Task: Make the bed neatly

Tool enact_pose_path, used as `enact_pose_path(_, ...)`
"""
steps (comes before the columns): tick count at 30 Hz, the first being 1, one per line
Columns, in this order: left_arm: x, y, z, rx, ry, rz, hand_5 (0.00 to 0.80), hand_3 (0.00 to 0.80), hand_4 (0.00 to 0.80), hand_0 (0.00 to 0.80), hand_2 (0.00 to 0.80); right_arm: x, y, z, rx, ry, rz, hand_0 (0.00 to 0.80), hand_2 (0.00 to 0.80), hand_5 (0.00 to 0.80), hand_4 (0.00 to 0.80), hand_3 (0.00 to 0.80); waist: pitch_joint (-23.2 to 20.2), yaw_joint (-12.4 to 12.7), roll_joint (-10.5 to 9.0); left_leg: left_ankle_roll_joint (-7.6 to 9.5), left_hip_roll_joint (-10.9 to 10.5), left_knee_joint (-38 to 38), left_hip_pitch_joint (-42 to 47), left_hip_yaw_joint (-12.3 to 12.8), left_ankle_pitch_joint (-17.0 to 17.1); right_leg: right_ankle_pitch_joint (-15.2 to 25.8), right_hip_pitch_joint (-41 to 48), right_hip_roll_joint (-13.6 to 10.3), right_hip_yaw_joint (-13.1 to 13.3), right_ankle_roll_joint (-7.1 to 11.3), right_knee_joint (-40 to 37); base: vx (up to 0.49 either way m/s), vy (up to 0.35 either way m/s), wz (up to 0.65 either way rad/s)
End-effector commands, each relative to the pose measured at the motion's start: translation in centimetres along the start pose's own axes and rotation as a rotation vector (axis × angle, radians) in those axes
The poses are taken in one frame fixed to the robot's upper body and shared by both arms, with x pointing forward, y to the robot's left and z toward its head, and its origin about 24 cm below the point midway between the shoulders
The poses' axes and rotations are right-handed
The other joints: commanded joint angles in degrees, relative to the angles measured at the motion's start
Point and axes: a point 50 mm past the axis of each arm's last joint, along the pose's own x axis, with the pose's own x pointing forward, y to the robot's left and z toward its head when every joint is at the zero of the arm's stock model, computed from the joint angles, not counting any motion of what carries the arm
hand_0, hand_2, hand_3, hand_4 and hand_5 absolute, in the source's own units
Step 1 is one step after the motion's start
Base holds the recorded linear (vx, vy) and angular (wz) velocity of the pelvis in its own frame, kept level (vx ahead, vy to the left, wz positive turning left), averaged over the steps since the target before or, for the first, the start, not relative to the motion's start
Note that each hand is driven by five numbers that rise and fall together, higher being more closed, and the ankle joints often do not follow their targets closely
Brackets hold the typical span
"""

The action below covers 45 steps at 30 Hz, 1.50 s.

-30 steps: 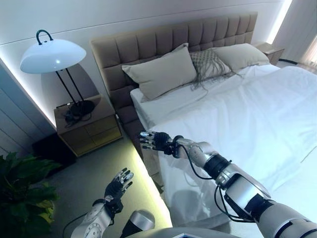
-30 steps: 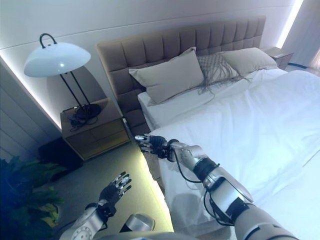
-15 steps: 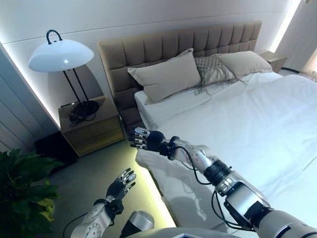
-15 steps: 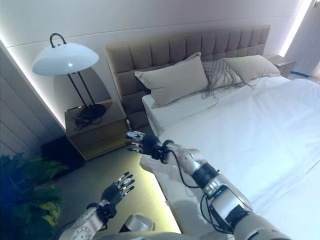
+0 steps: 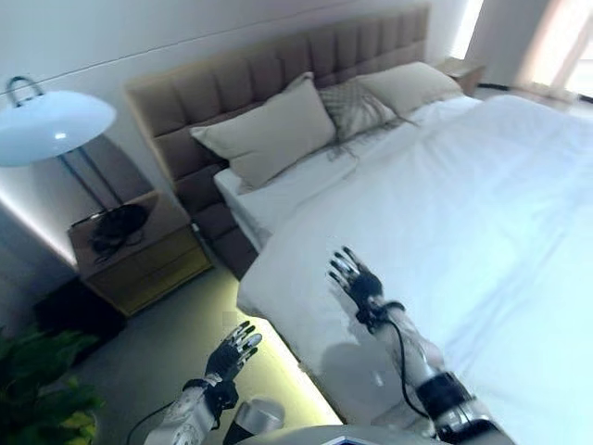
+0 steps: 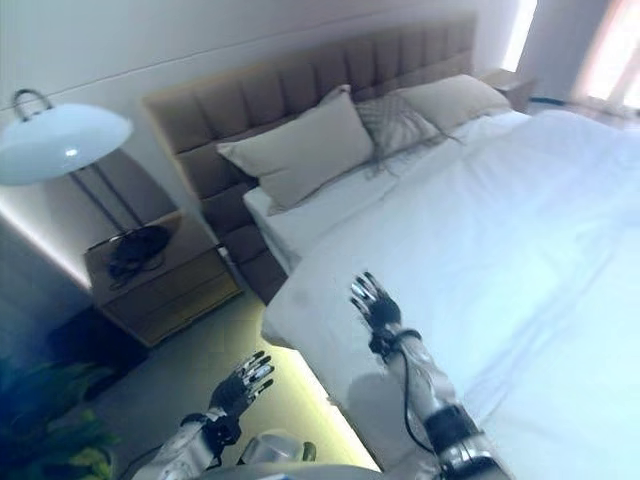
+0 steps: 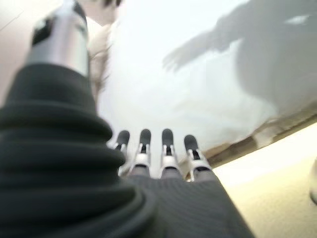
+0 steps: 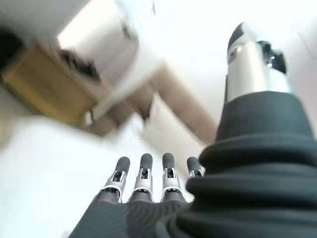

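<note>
A bed with a white duvet (image 5: 463, 185) fills the right side of the eye views, spread over the mattress and hanging over the near side. Two beige pillows (image 5: 269, 130) (image 5: 408, 85) and a patterned cushion (image 5: 355, 105) lean on the tufted headboard (image 5: 278, 69). My right hand (image 5: 355, 280) is open, fingers straight, held just above the duvet near its left edge; it holds nothing. My left hand (image 5: 233, 349) is open and empty, low over the floor beside the bed. The right wrist view shows straight fingers (image 8: 143, 176); the left wrist view shows the same (image 7: 166, 148).
A wooden nightstand (image 5: 134, 255) stands left of the bed with a white dome lamp (image 5: 51, 125) on it. A second nightstand (image 5: 459, 69) is at the far side. A green plant (image 5: 37, 408) is at the lower left. A lit strip runs under the bed's edge (image 5: 287, 371).
My right hand has pulled back from the duvet's left corner to above the duvet, nearer me. The camera has turned right and down. The left hand has hardly moved.
</note>
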Motion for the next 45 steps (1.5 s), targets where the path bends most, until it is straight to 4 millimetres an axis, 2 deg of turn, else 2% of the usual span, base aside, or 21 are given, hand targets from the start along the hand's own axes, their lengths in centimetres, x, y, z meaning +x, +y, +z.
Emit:
enact_pose_path(1, 0.3, 0.7, 4.9, 0.092, -0.198, -0.019, 0.0, 0.0, 0.0, 0.0, 0.0, 0.8, 0.8, 4.0, 0.007, -0.184, 0.076, 0.0, 0.0, 0.0, 0.0, 0.0, 2.88, 0.8, -1.62, 8.29, -0.68, 3.48, 1.69, -0.84, -4.83, 37.39, -3.53, -3.08, 3.83, 1.16, -16.13, -0.016, -0.177, -0.46)
enact_pose_path(6, 0.7, 1.5, 6.1, 0.119, -0.221, -0.017, 0.0, 0.0, 0.0, 0.0, 0.0, -0.5, -2.5, 3.3, 0.046, -0.218, -0.084, 0.0, 0.0, 0.0, 0.0, 0.0, 2.44, -2.42, -1.65, 9.44, 0.04, 0.94, 1.9, -0.3, -3.42, 33.97, -4.61, 1.48, 6.09, -0.19, -12.71, -0.091, -0.165, -0.23)
enact_pose_path(10, 1.0, 1.7, 6.3, 0.121, -0.229, 0.008, 0.0, 0.0, 0.0, 0.0, 0.0, -1.6, -4.9, 3.4, 0.075, -0.278, -0.229, 0.0, 0.0, 0.0, 0.0, 0.0, 2.1, -4.13, -1.55, 9.58, 0.54, 0.47, 1.7, 0.17, -2.96, 31.08, -4.33, 5.19, 6.02, -1.62, -13.19, -0.132, -0.194, -0.13)
enact_pose_path(12, 1.2, 1.9, 6.3, 0.108, -0.232, 0.03, 0.0, 0.0, 0.0, 0.0, 0.0, -2.2, -6.2, 3.1, 0.055, -0.267, -0.292, 0.0, 0.0, 0.0, 0.0, 0.0, 1.82, -4.86, -1.49, 9.32, 1.01, 0.4, 1.84, 1.03, -3.01, 30.54, -4.24, 6.05, 5.94, -2.15, -14.44, -0.12, -0.218, -0.27)
enact_pose_path(18, 1.2, 2.1, 5.7, 0.078, -0.219, 0.052, 0.0, 0.0, 0.0, 0.0, 0.0, -5.0, -9.7, 0.9, 0.136, -0.241, -0.46, 0.0, 0.0, 0.0, 0.0, 0.0, 0.6, -7.44, -1.22, 7.17, 4.06, -0.68, 3.26, 4.84, -2.08, 25.56, -1.79, 11.0, 5.63, -3.94, -19.13, -0.106, -0.199, -0.34)
enact_pose_path(24, 0.8, 2.4, 5.5, 0.072, -0.235, 0.053, 0.0, 0.0, 0.0, 0.0, 0.0, -7.0, -11.3, -0.1, 0.153, -0.255, -0.503, 0.0, 0.0, 0.0, 0.0, 0.0, -0.01, -9.54, -1.29, 5.66, 5.42, -0.43, 3.35, 5.86, -1.74, 22.98, -1.79, 14.12, 6.57, -5.4, -20.56, -0.07, -0.145, -0.19)
enact_pose_path(29, 1.4, 1.9, 6.0, 0.032, -0.262, 0.052, 0.0, 0.0, 0.0, 0.0, 0.0, -6.9, -12.0, 0.2, 0.181, -0.27, -0.524, 0.0, 0.0, 0.0, 0.0, 0.0, 0.56, -10.24, -0.11, 3.41, 7.4, -0.93, 1.05, 6.51, 0.7, 21.53, -2.93, 16.59, 6.15, -6.96, -21.56, -0.088, -0.071, -0.09)
enact_pose_path(30, 1.6, 1.7, 6.2, 0.029, -0.272, 0.05, 0.0, 0.0, 0.0, 0.0, 0.0, -6.6, -12.0, 0.6, 0.178, -0.282, -0.521, 0.0, 0.0, 0.0, 0.0, 0.0, 0.72, -10.23, 0.33, 2.24, 7.99, -1.26, 0.47, 5.72, 0.5, 20.34, -3.09, 17.24, 6.72, -6.43, -21.43, -0.12, -0.048, -0.06)
enact_pose_path(32, 2.0, 1.4, 6.7, 0.021, -0.29, 0.044, 0.0, 0.0, 0.0, 0.0, 0.0, -6.0, -11.8, 1.4, 0.185, -0.3, -0.516, 0.0, 0.0, 0.0, 0.0, 0.0, 1.38, -10.08, 1.0, 0.98, 8.83, -1.72, -1.88, 5.34, 2.2, 19.81, -4.2, 18.07, 6.24, -6.79, -21.58, -0.16, -0.049, -0.03)
enact_pose_path(34, 2.2, 1.4, 6.9, 0.015, -0.298, 0.038, 0.0, 0.0, 0.0, 0.0, 0.0, -5.7, -11.8, 1.6, 0.182, -0.296, -0.512, 0.0, 0.0, 0.0, 0.0, 0.0, 1.9, -9.58, 1.23, 0.79, 8.79, -0.46, -3.68, 4.36, 2.2, 19.5, -4.86, 18.17, 5.96, -7.2, -21.35, -0.115, -0.049, -0.02)
enact_pose_path(35, 2.2, 1.4, 6.9, 0.015, -0.294, 0.033, 0.0, 0.0, 0.0, 0.0, 0.0, -5.7, -11.9, 1.5, 0.173, -0.288, -0.515, 0.0, 0.0, 0.0, 0.0, 0.0, 2.19, -9.21, 1.09, 1.16, 8.42, 1.89, -4.56, 3.82, 1.08, 19.28, -5.27, 17.68, 5.49, -7.49, -20.68, -0.059, -0.047, -0.02)
enact_pose_path(36, 2.2, 1.4, 6.7, 0.014, -0.286, 0.029, 0.0, 0.0, 0.0, 0.0, 0.0, -5.7, -11.9, 1.4, 0.169, -0.28, -0.517, 0.0, 0.0, 0.0, 0.0, 0.0, 2.41, -9.12, 0.83, 1.39, 8.15, 4.62, -5.29, 3.66, -0.21, 19.16, -5.47, 17.26, 5.36, -7.83, -20.21, -0.025, -0.032, -0.01)
enact_pose_path(37, 2.1, 1.4, 6.3, 0.015, -0.275, 0.025, 0.0, 0.0, 0.0, 0.0, 0.0, -5.7, -12.0, 1.3, 0.169, -0.274, -0.514, 0.0, 0.0, 0.0, 0.0, 0.0, 2.84, -9.03, 0.6, 1.27, 8.35, 9.38, -6.48, 2.47, -0.68, 18.86, -5.66, 16.93, 5.53, -8.49, -19.46, 0.007, 0.019, -0.06)
enact_pose_path(38, 1.9, 1.3, 5.7, 0.01, -0.259, 0.019, 0.0, 0.0, 0.0, 0.0, 0.0, -5.8, -11.9, 1.3, 0.167, -0.271, -0.505, 0.0, 0.0, 0.0, 0.0, 0.0, 3.25, -9.11, 0.49, 0.96, 9.05, 12.89, -7.3, 1.16, -0.01, 18.68, -5.96, 16.6, 5.94, -9.14, -18.6, 0.028, 0.069, -0.19)
enact_pose_path(40, 1.5, 1.0, 4.6, 0.004, -0.24, 0.002, 0.0, 0.0, 0.0, 0.0, 0.0, -6.0, -12.0, 1.4, 0.171, -0.271, -0.498, 0.0, 0.0, 0.0, 0.0, 0.0, 3.51, -9.62, 0.93, 0.28, 10.44, 14.14, -7.37, -0.96, 3.43, 18.15, -6.89, 16.44, 7.3, -9.93, -16.92, 0.058, 0.195, -0.39)
enact_pose_path(42, 1.3, 0.5, 4.1, -0.005, -0.239, -0.026, 0.0, 0.0, 0.0, 0.0, 0.0, -6.2, -12.2, 1.4, 0.173, -0.267, -0.502, 0.0, 0.0, 0.0, 0.0, 0.0, 3.2, -10.4, 1.92, -0.17, 12.27, 11.38, -6.21, -2.0, 7.1, 16.94, -8.68, 16.03, 9.38, -10.21, -14.35, 0.043, 0.393, -0.42)
enact_pose_path(43, 1.3, 0.1, 4.2, -0.007, -0.243, -0.059, 0.0, 0.0, 0.0, 0.0, 0.0, -6.3, -12.5, 1.4, 0.173, -0.269, -0.514, 0.0, 0.0, 0.0, 0.0, 0.0, 2.71, -10.99, 2.81, -0.62, 14.43, 7.86, -4.83, -3.01, 9.3, 15.7, -10.65, 14.82, 10.85, -10.03, -11.39, -0.057, 0.503, -0.37)
enact_pose_path(44, 1.4, -0.2, 4.4, -0.005, -0.247, -0.079, 0.0, 0.0, 0.0, 0.0, 0.0, -6.4, -12.7, 1.6, 0.177, -0.274, -0.517, 0.0, 0.0, 0.0, 0.0, 0.0, 2.48, -11.15, 3.31, -0.36, 15.5, 5.43, -4.33, -2.57, 10.97, 16.12, -12.27, 13.67, 10.61, -10.49, -9.81, -0.057, 0.562, -0.47)
enact_pose_path(45, 1.6, -0.6, 4.6, 0.004, -0.251, -0.102, 0.0, 0.0, 0.0, 0.0, 0.0, -6.4, -12.9, 1.8, 0.181, -0.277, -0.518, 0.0, 0.0, 0.0, 0.0, 0.0, 2.19, -11.36, 3.87, -0.84, 16.76, 3.0, -2.94, -2.61, 11.07, 15.46, -13.72, 12.31, 11.39, -10.09, -7.51, -0.038, 0.483, -0.53)
